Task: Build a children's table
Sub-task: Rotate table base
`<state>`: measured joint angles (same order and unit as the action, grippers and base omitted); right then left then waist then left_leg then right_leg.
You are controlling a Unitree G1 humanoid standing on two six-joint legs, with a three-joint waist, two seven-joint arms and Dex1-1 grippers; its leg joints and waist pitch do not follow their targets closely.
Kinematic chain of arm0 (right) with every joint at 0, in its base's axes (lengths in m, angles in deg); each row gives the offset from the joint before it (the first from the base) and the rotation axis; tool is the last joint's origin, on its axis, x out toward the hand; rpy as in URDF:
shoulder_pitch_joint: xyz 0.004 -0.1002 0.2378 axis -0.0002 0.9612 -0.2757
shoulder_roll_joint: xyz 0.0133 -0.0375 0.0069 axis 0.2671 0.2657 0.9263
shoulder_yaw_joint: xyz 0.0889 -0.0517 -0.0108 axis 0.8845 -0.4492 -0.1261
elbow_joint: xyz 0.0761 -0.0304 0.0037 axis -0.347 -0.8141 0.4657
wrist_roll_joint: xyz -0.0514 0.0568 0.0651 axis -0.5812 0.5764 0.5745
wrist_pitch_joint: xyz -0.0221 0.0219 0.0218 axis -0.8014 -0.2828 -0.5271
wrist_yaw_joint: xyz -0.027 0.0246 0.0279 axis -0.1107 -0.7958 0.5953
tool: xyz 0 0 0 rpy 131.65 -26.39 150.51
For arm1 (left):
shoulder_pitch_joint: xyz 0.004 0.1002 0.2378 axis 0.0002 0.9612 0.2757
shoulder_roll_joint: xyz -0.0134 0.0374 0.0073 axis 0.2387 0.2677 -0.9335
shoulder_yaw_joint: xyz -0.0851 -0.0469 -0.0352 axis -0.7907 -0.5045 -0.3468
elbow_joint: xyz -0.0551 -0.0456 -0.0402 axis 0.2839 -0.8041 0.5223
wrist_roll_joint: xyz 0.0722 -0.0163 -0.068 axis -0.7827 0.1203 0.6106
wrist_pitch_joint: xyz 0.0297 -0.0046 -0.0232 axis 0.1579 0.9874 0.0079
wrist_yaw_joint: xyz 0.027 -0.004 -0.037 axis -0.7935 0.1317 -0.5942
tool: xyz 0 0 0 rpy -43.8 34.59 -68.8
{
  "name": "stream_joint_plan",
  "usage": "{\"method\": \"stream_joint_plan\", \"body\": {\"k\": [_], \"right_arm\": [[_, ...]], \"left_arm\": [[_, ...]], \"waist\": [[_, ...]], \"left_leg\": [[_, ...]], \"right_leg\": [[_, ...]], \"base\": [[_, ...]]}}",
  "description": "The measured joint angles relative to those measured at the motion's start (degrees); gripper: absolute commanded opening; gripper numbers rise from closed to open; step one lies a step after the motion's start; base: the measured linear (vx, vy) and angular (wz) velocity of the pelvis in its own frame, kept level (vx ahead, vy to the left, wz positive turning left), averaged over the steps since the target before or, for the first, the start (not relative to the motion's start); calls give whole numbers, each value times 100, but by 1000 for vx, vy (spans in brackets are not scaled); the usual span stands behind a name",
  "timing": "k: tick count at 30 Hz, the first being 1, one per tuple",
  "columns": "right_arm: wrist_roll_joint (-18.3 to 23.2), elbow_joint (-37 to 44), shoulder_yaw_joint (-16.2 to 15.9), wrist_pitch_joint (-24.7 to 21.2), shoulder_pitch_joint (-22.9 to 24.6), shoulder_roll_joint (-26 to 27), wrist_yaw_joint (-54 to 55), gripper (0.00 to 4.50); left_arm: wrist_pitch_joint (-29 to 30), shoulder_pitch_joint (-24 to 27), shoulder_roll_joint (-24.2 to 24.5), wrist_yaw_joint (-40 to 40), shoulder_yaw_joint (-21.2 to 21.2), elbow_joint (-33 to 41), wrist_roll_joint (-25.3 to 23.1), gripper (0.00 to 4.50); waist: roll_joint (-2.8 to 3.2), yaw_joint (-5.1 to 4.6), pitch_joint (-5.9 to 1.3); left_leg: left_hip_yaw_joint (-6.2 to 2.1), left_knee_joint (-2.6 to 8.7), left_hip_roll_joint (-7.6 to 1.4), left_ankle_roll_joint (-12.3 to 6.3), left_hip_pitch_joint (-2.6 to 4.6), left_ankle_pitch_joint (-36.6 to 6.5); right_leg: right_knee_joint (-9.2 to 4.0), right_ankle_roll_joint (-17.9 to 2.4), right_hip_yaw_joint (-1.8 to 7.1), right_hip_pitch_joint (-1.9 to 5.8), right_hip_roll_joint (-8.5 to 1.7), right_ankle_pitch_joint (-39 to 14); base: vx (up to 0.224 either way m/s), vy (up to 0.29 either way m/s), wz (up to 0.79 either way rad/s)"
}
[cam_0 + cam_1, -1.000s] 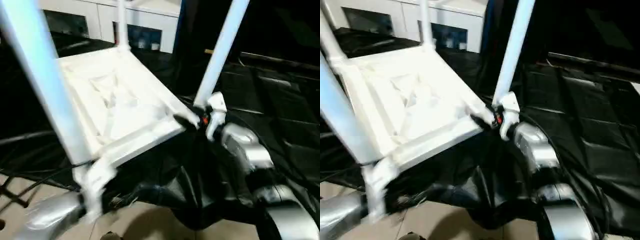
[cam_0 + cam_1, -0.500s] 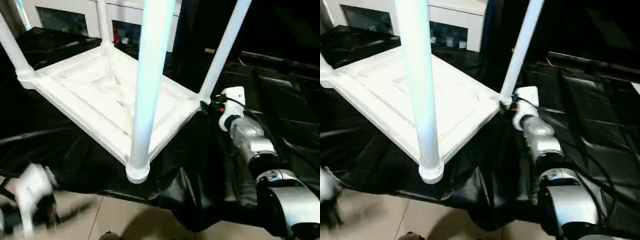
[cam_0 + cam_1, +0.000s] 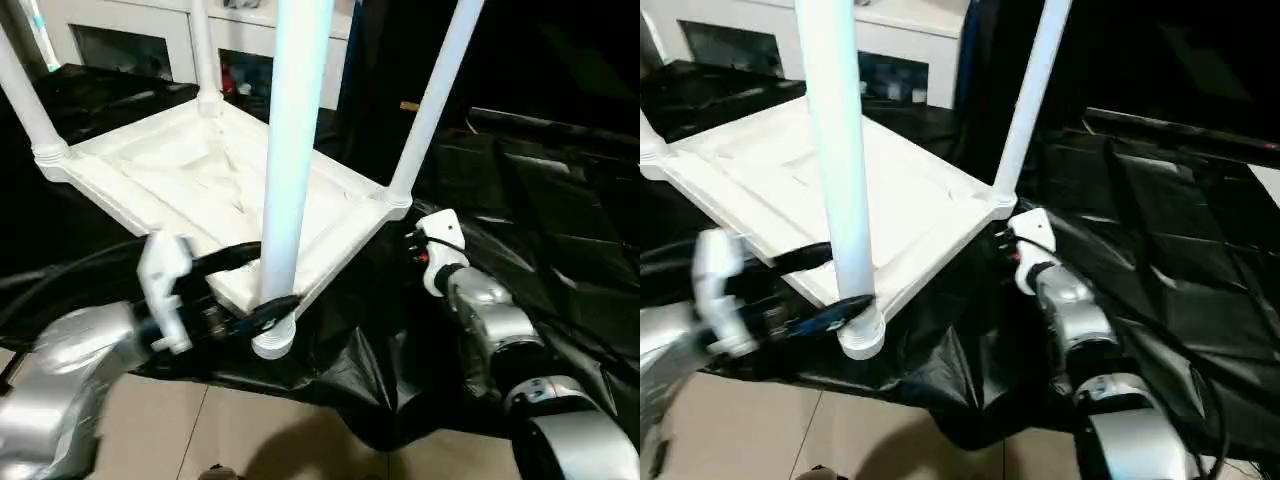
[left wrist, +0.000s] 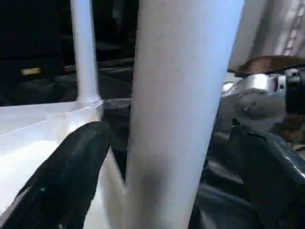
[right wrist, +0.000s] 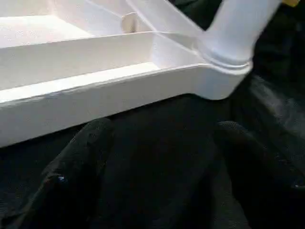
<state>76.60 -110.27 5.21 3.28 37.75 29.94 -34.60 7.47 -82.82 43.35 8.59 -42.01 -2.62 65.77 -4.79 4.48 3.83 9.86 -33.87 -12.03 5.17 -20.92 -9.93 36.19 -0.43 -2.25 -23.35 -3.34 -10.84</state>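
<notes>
Here, the head views show the children's table (image 3: 200, 180) upside down on black sheeting (image 3: 540, 200), legs up. The left end effector (image 3: 255, 285) straddles the nearest leg (image 3: 290, 150) at seven o'clock, fingers apart. In the left wrist view, that leg stands between spread fingers (image 4: 62, 186). In the right wrist view, the right end effector (image 5: 157, 186) gapes empty below a corner socket (image 5: 228, 52).

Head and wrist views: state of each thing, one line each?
White plastic children's table: upside down on black sheeting, four white tube legs upright in corner sockets.
Near leg: socketed, between left gripper's fingers.
Left gripper: open, straddling near leg.
Right gripper: open, empty, beside table corner.
</notes>
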Motion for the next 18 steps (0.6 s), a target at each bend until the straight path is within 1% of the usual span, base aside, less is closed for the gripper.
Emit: {"method": "stream_joint_plan", "body": {"k": [3,6,11,14,17,18], "right_arm": [[-66,-53,-178,-43,-53,229,-8,380],[-227,-295,-309,-40,-174,397,-21,380],[-293,-574,-335,-5,-243,564,-6,380],[-333,-711,-352,-8,-387,615,45,380],[-360,-857,-316,6,-461,671,185,380],[-369,-905,-304,12,-505,690,226,380]], "left_arm": [[-99,-347,-175,-108,296,-352,-214,448],[-245,-807,-428,-343,505,-912,-538,448],[-348,-1093,-668,-337,813,-1137,-573,448],[-441,-1328,-869,-329,987,-1288,-582,448],[-638,-1588,-1114,-334,1184,-1594,-716,448],[-721,-1682,-1161,-346,1245,-1738,-788,448]], "waist": [[0,-7,0],[-3,0,-2],[-3,-10,-2],[-4,-27,-2],[-3,-32,-2],[-3,-49,-2]], "left_leg": [[-3,-1,0,1,-2,1],[-4,-4,1,2,-5,2],[-4,-7,2,4,-7,3],[-3,-8,2,5,-7,4],[-3,-8,1,5,-8,4],[-3,-8,1,5,-6,4]], "right_leg": [[0,-3,0,-1,0,7],[0,-6,-3,0,-1,9],[-3,-29,1,-1,-1,22],[-3,-29,1,-2,-1,22],[-3,-28,0,-2,-1,22],[-3,-29,1,-2,-1,23]], "base": [[0,0,0],[0,0,0],[0,0,0],[0,0,0],[0,0,0],[0,0,0]]}}
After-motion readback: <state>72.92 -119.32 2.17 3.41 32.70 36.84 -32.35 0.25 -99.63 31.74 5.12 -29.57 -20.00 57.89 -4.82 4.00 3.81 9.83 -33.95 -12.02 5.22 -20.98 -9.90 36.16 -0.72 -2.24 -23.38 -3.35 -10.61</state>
